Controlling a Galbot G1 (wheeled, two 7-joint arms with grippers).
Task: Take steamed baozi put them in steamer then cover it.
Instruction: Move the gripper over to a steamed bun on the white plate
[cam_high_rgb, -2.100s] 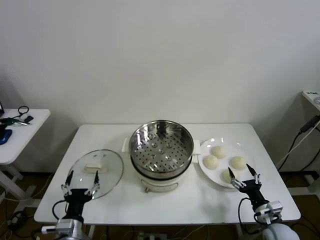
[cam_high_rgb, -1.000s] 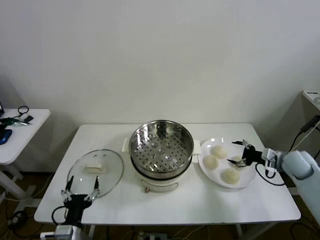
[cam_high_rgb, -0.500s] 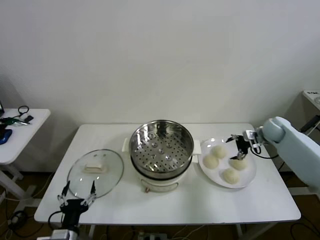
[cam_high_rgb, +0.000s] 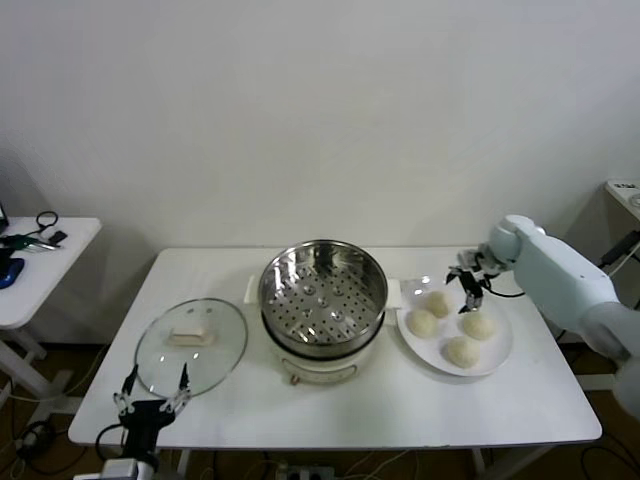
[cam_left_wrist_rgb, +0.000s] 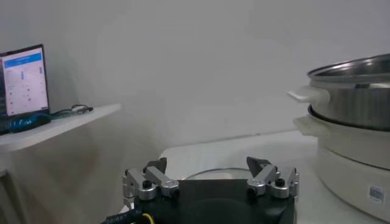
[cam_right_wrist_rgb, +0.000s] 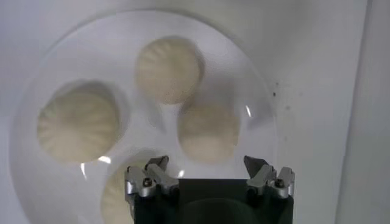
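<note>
Steel pot: steamer (cam_high_rgb: 323, 300) at centre of white table (cam_high_rgb: 300, 405), perforated tray bare, sitting on white base with side handles; rim and base also seen in left wrist view (cam_left_wrist_rgb: 356, 97).
Glass lid: cover (cam_high_rgb: 191, 345) flat on table, to the robot's left of steamer, cream handle up, apart from the pot.
Buns: four steamed baozi on white plate (cam_high_rgb: 498, 355), to the robot's right of steamer, just beside its side handle. Far-left bun (cam_high_rgb: 437, 303), near-left bun (cam_high_rgb: 421, 323), far-right bun (cam_high_rgb: 479, 325), near bun (cam_high_rgb: 461, 351).
Buns, close view: all four visible from right wrist camera on the plate (cam_right_wrist_rgb: 55, 61); pleated tops; one bun (cam_right_wrist_rgb: 169, 69), another (cam_right_wrist_rgb: 78, 125), a third (cam_right_wrist_rgb: 208, 129), the fourth (cam_right_wrist_rgb: 119, 192) partly behind the gripper body.
Right gripper: (cam_high_rgb: 468, 284) over far edge of plate, above the buns, fingers spread apart, nothing between them; same spread in wrist view (cam_right_wrist_rgb: 209, 173).
Left gripper: (cam_high_rgb: 151, 391) raised at near table edge, just in front of cover, fingers apart, holding nothing; confirmed from own camera (cam_left_wrist_rgb: 209, 178).
Surroundings: side table (cam_high_rgb: 40, 270) off to the robot's left with cables on it; lit screen (cam_left_wrist_rgb: 23, 82) seen above it from left wrist.
</note>
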